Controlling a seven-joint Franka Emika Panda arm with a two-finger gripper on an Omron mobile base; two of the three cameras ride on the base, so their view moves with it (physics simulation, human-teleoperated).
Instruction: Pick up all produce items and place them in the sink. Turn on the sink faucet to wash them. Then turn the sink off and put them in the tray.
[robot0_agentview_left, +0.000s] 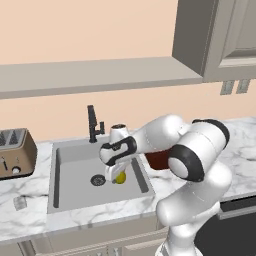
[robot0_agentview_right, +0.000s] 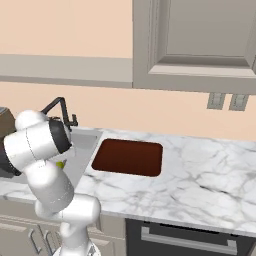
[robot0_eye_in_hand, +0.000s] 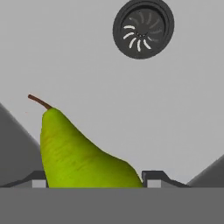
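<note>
Gripper (robot0_eye_in_hand: 94, 178): fingertips flanking pear (robot0_eye_in_hand: 74, 153), contact uncertain. Pear low in sink (robot0_agentview_left: 75, 165), drain (robot0_eye_in_hand: 143, 28) at one o'clock. Faucet (robot0_agentview_left: 93, 124) off. Judged pending: washing, transfer to tray (robot0_agentview_right: 128, 156) on counter (robot0_agentview_right: 200, 170).

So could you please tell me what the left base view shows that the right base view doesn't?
Left base view alone: the sink's drain, a toaster on the left counter, and the gripper low in the basin around a yellow-green pear. Right base view alone: the whole dark red tray. Both share the black faucet, the sink and the marble counter.
</note>
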